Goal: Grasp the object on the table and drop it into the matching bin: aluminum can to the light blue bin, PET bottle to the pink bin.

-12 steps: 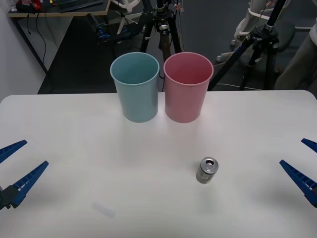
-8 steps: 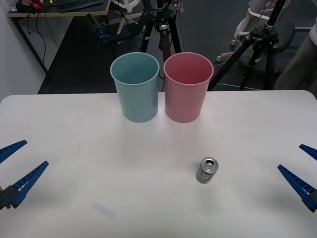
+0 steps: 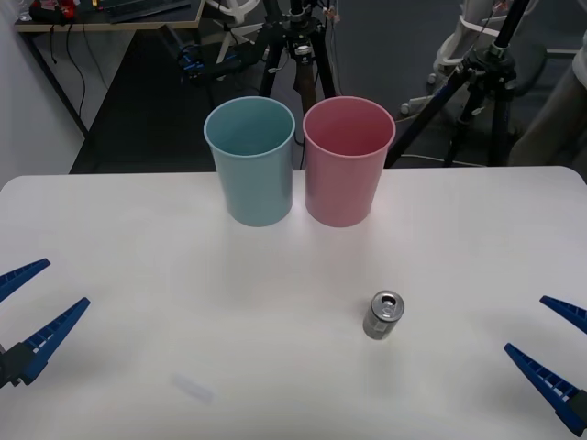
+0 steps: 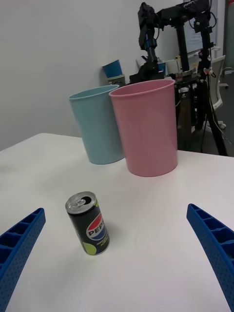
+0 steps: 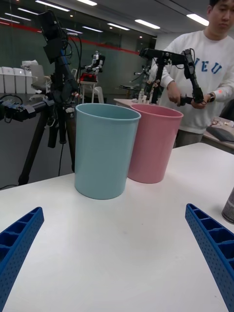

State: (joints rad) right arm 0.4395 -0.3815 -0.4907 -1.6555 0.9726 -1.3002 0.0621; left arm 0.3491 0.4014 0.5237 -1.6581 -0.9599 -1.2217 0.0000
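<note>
At the lower left of the front view, your left gripper (image 3: pixel 29 316) is waiting with fingers spread, parked clear of the work. Upper centre, the light blue bin (image 3: pixel 251 162) is standing just beside the pink bin (image 3: pixel 347 162). Lower right of centre, the aluminum can (image 3: pixel 382 314) is sitting upright on the table (image 3: pixel 138 275), nearest your right gripper (image 3: pixel 552 351), whose fingers are splayed wide to straddle it.
</note>
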